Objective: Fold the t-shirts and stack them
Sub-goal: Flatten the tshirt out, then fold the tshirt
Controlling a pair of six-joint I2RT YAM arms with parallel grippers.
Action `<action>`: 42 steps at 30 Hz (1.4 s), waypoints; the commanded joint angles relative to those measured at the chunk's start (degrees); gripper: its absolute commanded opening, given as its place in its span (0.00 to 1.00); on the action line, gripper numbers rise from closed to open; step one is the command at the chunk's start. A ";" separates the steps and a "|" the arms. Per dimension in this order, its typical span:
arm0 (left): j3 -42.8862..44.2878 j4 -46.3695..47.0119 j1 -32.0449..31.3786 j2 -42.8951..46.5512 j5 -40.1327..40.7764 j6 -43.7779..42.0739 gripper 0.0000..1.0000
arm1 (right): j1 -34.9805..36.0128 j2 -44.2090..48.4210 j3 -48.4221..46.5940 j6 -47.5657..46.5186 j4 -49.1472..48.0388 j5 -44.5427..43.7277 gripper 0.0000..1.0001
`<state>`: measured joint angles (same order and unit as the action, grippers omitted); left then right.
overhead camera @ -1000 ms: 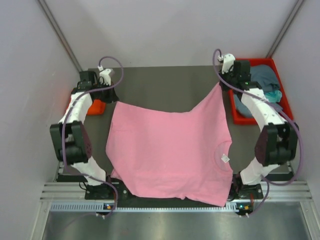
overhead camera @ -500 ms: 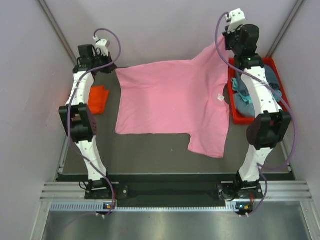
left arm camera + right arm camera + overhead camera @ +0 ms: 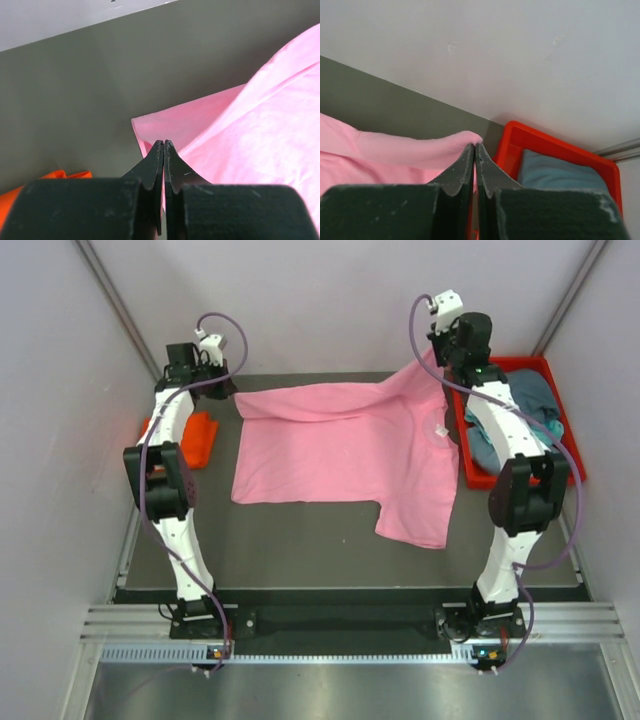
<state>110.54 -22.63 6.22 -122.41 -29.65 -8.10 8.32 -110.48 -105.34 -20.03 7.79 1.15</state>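
**Pink t-shirt [image 3: 345, 450] pinched at two corners of its far edge, hanging down onto the table [image 3: 300, 525]**
The left gripper [image 3: 163, 146] and right gripper [image 3: 474, 148] were each clamped fully shut on a corner of cloth, probably to keep that edge taut so the body spread flat below the fingers [image 3: 151, 169] before folding. An orange t-shirt [image 3: 196, 438] lay just left of the left fingers, and the red tray [image 3: 545, 144] (a grey-blue shirt [image 3: 560, 174] inside) sat just right of the right ones.

Pink t-shirt [image 3: 340, 450] swung off near edge, spread toward far side (lying flatter now)
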 commanded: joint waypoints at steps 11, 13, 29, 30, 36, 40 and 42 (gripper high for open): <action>13.47 8.74 -0.24 -10.39 1.08 0.28 0.00 | 0.12 -9.31 -6.01 -1.94 -8.83 -4.48 0.00; 14.00 10.76 -0.33 -11.01 1.43 0.28 0.00 | -0.14 -10.80 -6.72 -1.07 -10.33 -6.32 0.00; 20.68 20.79 -4.64 -12.24 7.41 -1.57 0.00 | -2.51 -14.68 -20.25 0.34 -12.54 -5.72 0.00; 20.94 20.87 -4.55 -12.41 7.59 -1.74 0.00 | -2.60 -15.38 -20.78 0.26 -12.10 -5.54 0.00; 20.24 20.61 -4.46 -12.77 9.26 -2.54 0.00 | -2.60 -16.96 -21.31 0.43 -12.98 -5.72 0.00; 19.80 20.44 -4.46 -12.85 9.78 -2.80 0.00 | -2.60 -17.14 -21.22 0.43 -12.71 -5.63 0.00; 19.63 20.44 -4.37 -12.85 10.31 -2.71 0.00 | -2.60 -17.05 -20.96 0.52 -12.36 -5.46 0.00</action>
<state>129.32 -5.78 1.41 -135.70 -20.67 -9.96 6.20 -128.11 -124.20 -20.36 -2.15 -4.64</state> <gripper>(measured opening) 0.012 0.006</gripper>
